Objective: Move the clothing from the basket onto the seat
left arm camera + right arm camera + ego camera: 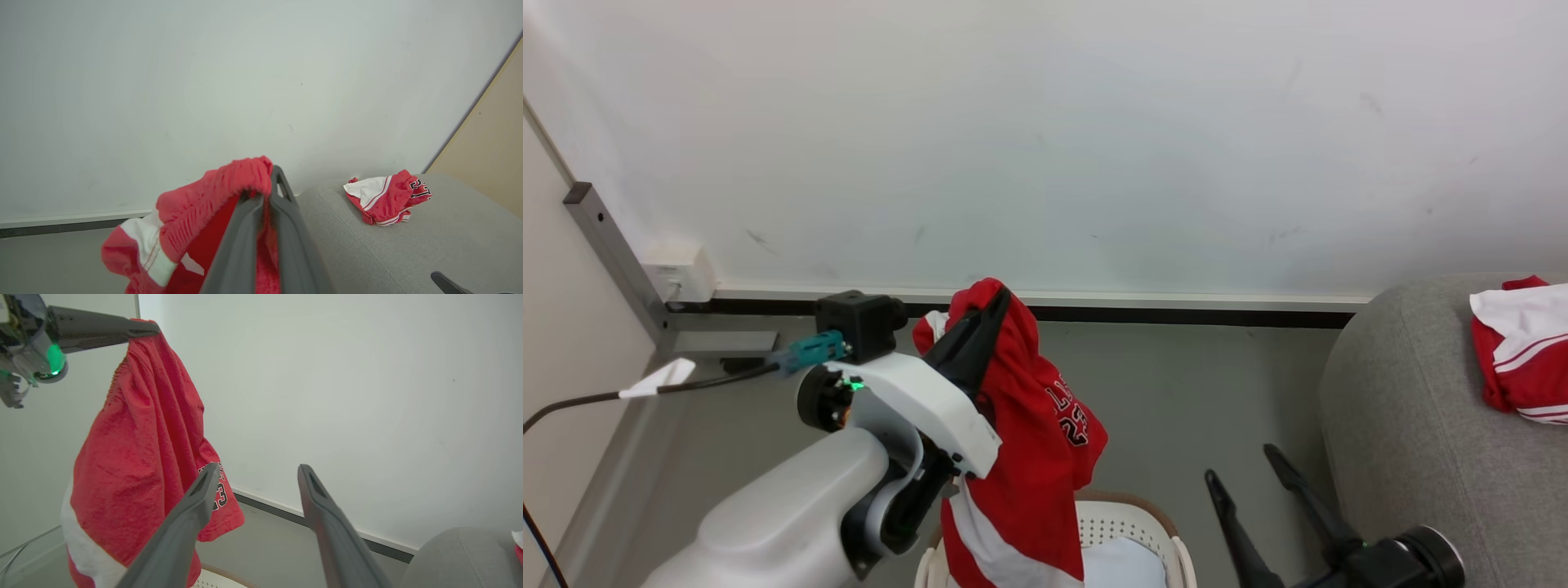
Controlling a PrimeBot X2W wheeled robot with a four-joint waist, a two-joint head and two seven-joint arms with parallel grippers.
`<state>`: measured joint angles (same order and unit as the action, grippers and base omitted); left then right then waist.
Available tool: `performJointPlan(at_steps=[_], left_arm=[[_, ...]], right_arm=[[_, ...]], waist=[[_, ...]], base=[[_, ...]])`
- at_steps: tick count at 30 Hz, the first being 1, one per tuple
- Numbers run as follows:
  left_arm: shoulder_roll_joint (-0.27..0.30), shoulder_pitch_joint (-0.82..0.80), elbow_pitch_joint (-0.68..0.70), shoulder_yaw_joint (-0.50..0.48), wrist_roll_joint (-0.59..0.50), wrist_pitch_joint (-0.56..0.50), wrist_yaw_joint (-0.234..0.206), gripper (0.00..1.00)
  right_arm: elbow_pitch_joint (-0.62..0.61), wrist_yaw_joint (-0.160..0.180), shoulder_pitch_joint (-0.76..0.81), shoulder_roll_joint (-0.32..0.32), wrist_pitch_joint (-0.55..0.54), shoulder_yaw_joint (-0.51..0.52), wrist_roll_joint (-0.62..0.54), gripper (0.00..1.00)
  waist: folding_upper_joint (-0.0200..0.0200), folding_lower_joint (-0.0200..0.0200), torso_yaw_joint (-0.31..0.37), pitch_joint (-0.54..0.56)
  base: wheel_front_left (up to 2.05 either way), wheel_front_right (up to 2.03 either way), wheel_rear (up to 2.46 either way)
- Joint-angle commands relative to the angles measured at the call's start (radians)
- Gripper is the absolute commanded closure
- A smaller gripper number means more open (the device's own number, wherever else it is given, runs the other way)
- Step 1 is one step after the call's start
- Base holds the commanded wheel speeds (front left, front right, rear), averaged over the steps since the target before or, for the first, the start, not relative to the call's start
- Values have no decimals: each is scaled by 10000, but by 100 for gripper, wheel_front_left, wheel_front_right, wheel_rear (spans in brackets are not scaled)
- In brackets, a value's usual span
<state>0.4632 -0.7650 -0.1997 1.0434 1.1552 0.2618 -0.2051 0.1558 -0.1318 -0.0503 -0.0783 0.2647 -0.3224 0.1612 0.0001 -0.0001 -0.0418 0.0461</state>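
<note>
Care first: our left tool (995, 300) pinches the bright red fabric shorts (1029, 457) above the cream plastic basket (1131, 523); our right tool (1241, 463) is spread. We should lift high, then swing to the grey fabric seat (1405, 425).

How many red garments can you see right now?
2. One red garment hangs from the shut left claw above the basket; the other garment lies on the seat. More may be hidden down in the basket.

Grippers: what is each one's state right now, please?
Left gripper: shut on the bright red fabric garment with white panels.
Right gripper: open, holding nothing.
</note>
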Motion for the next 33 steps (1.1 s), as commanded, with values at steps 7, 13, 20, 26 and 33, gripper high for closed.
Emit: performJointPlan(at_steps=[7,13,20,26,33], left_arm=[[57,-198,543,-18,-144,-84,-253,100],[-107,-314,878,121,-252,-194,-339,100],[-445,-339,1023,430,-387,-318,-306,100],[-755,-459,1108,597,-437,-442,-237,100],[-898,-471,975,696,-416,-476,-189,100]], right_arm=[[89,22,-796,5,-8,-1193,214,0],[680,22,-1752,145,-8,-2041,491,0],[1676,22,-2824,263,-7,-2835,907,0],[2881,22,-3646,275,-8,-3762,1852,0],[3527,22,-4269,268,-8,-4766,3138,100]], waist=[[-1,1,-108,-15],[-1,1,-278,-82],[-1,1,-506,-124],[-1,1,-699,-125],[-1,1,-877,-113]], base=[[0,0,0],[0,0,0],[0,0,0],[0,0,0],[0,0,0]])
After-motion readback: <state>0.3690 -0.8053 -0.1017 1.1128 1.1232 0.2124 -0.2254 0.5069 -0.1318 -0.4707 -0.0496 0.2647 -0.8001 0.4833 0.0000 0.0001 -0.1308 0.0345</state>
